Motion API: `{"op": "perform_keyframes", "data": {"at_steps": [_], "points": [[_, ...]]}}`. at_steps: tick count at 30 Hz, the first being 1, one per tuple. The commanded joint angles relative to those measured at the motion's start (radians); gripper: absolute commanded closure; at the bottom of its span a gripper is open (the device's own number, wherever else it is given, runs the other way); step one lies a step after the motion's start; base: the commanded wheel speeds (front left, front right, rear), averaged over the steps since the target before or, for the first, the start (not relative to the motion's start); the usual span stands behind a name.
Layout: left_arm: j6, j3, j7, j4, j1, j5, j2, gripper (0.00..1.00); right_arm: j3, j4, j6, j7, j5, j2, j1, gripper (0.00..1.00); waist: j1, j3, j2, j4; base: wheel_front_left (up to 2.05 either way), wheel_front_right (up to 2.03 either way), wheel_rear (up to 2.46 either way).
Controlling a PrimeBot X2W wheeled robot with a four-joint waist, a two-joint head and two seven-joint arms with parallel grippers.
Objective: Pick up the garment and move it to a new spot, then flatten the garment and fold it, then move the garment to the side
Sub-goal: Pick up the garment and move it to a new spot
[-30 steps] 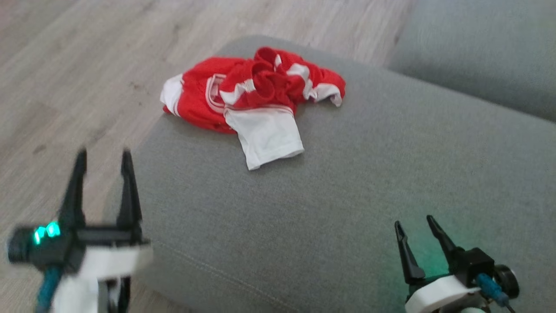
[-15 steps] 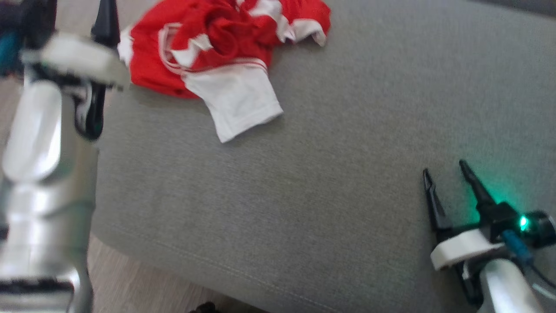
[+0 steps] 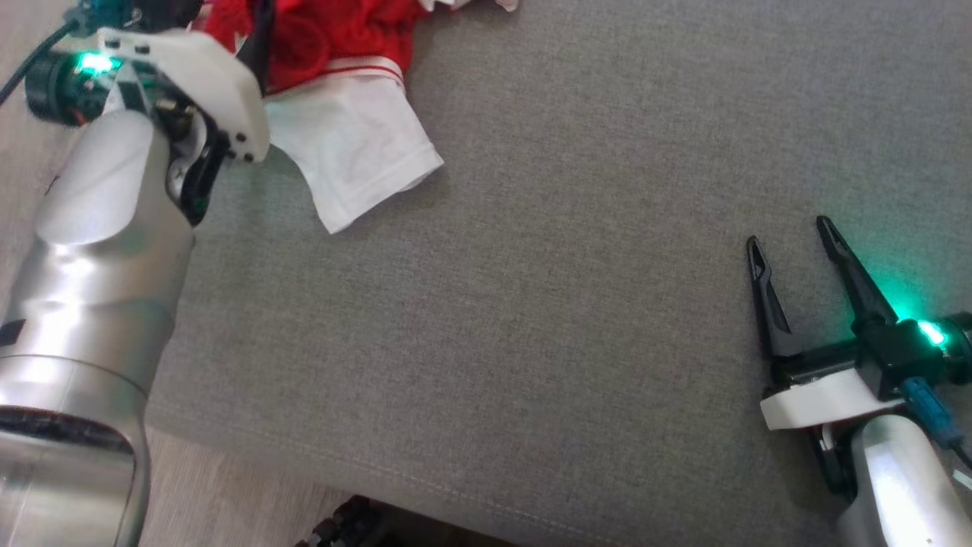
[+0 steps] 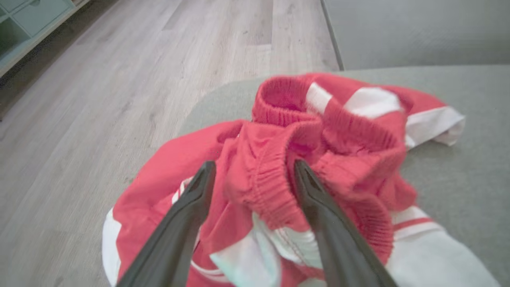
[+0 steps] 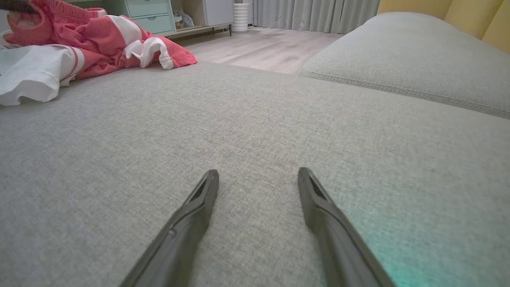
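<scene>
Looking along our left gripper [image 4: 255,164], we find the garment [image 4: 350,131] right in front of it: a crumpled red-and-white piece lying near the far left corner of the grey cushion [image 3: 577,304], close to where the cushion drops off to the wooden floor [image 4: 99,99]. A bunched ridge of the red elastic waistband [image 4: 275,187] rises between the two dark fingers, which stand spread wide on either side of it and pinch nothing; whether their tips touch the cloth we cannot tell. In the head view our silver left forearm [image 3: 99,251] reaches up the left side, its wrist over the near edge of the garment, with one white leg end lying flat on the cushion just to the right of the wrist. Our right gripper [image 3: 788,232] sits well apart from the garment, low over bare cushion at the lower right, fingers pointing up and slightly left, likewise spread and empty, a green light glowing at its wrist. From the right wrist view the garment lies far off at the upper left, and a second grey cushion [image 5: 398,59] sits beyond on the right.
</scene>
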Motion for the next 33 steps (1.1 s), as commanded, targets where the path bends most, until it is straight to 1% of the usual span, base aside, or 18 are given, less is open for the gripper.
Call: {"op": "perform_keyframes", "data": {"at_steps": [1,4,5,6,9,12,13,16,19,22,27,30,33], "points": [[0.002,0.009,0.001,0.013,-0.051,-0.004,0.068,0.0,0.003,0.049,0.006,0.008,-0.012,-0.017,-0.031,0.0,0.0001,0.012,0.0,-0.005,0.0,0.0,0.0],[0.002,-0.006,-0.026,0.068,-0.066,-0.013,0.067,0.0,0.001,0.048,0.006,0.008,-0.014,-0.014,-0.034,0.0,0.0001,0.02,0.0,-0.005,0.0,0.0,0.0],[0.002,-0.014,-0.036,0.08,-0.07,-0.015,0.064,0.73,-0.002,0.048,0.006,0.008,-0.015,-0.013,-0.034,0.0,0.0001,0.021,0.0,-0.003,0.0,0.0,0.0],[0.002,-0.023,-0.044,0.09,-0.075,-0.018,0.061,1.0,-0.004,0.049,0.006,0.008,-0.015,-0.014,-0.033,0.0,0.0001,0.022,0.0,0.0,0.0,0.0,0.0],[0.002,-0.05,-0.077,0.108,-0.089,-0.028,0.057,1.0,-0.007,0.055,0.006,0.008,-0.014,-0.012,-0.035,0.0,0.0001,0.018,0.0,0.004,0.0,0.0,0.0],[0.002,-0.07,-0.148,0.12,-0.12,-0.014,0.079,1.0,0.006,0.065,0.006,0.008,-0.008,-0.005,-0.044,0.0,0.0001,-0.005,0.0,-0.003,0.0,0.0,0.0],[0.002,-0.07,-0.148,0.12,-0.12,-0.014,0.079,1.0,0.006,0.065,0.006,0.008,-0.008,-0.005,-0.044,0.0,0.0001,-0.005,0.0,-0.003,0.0,0.0,0.0],[0.003,-0.104,-0.208,0.132,-0.163,0.028,0.094,1.0,0.019,0.075,0.006,0.008,0.006,0.011,-0.048,0.0,0.0001,-0.051,0.0,-0.019,0.0,0.0,0.0],[0.012,-0.141,-0.244,0.134,-0.215,0.073,0.096,1.0,0.031,0.085,0.006,0.008,0.022,0.033,-0.045,0.0,0.0001,-0.115,0.0,-0.048,0.0,0.0,0.0],[0.017,-0.171,-0.27,0.126,-0.26,0.105,0.09,1.0,0.044,0.094,0.006,0.008,0.052,0.056,-0.041,0.0,0.0001,-0.187,0.0,-0.097,0.0,0.0,0.0],[0.013,-0.232,-0.307,0.097,-0.309,0.158,0.082,1.0,0.078,0.109,0.006,0.008,0.111,0.076,-0.007,0.0,0.0001,-0.312,0.0,-0.205,0.0,0.0,0.0],[0.008,-0.256,-0.305,0.081,-0.324,0.16,0.068,1.0,0.106,0.108,0.006,0.008,0.174,0.078,0.025,0.0,0.0001,-0.379,0.0,-0.279,0.0,0.0,0.0],[0.004,-0.265,-0.288,0.065,-0.338,0.137,0.054,1.0,0.119,0.101,0.006,0.008,0.218,0.078,0.05,0.0,0.0001,-0.431,0.0,-0.36,0.0,0.0,0.0]]}}
